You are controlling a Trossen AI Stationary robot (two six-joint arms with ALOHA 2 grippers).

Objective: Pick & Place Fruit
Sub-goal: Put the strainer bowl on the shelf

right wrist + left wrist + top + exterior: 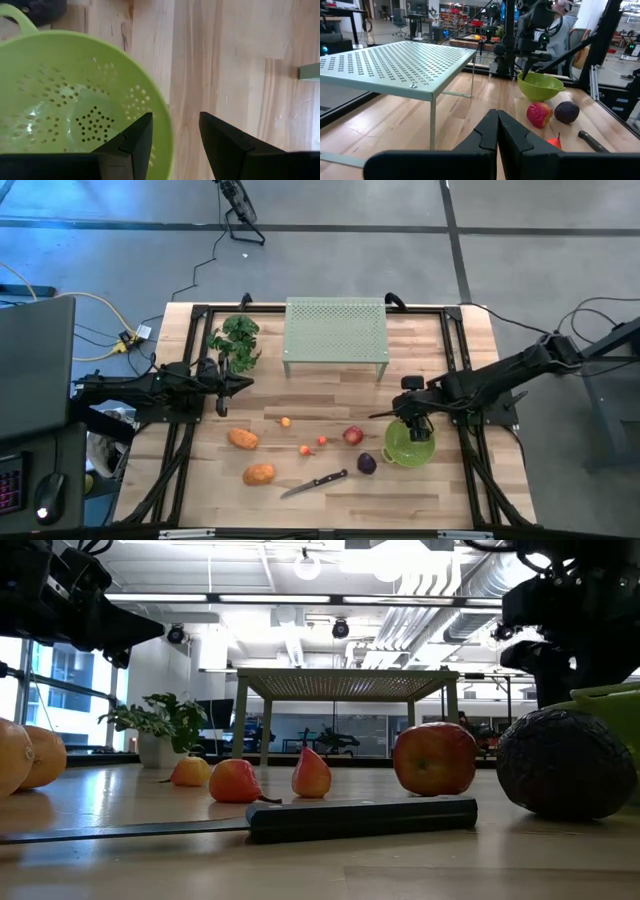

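Note:
The fruit lies on the wooden table: two orange ovals [243, 438] [259, 474], a red round one [352, 436], a dark purple one [367, 464] and tiny ones [305, 449]. My right gripper [175, 117] points steeply down, open, over the far rim of a green colander [410, 446]. One finger [134, 141] is over the colander's inside and the other [222, 142] over bare wood. It holds nothing. My left gripper [497, 125] waits shut and level at the table's left [245, 383]. My right gripper stands astride the colander's rim [167, 145] from above. I cannot tell whether either finger touches it.
A black-handled knife [315, 484] lies near the front edge. A pale green perforated rack [336, 330] stands at the far middle. A green leafy bunch [236, 340] sits at the far left. Bare wood shows between the rack and the fruit.

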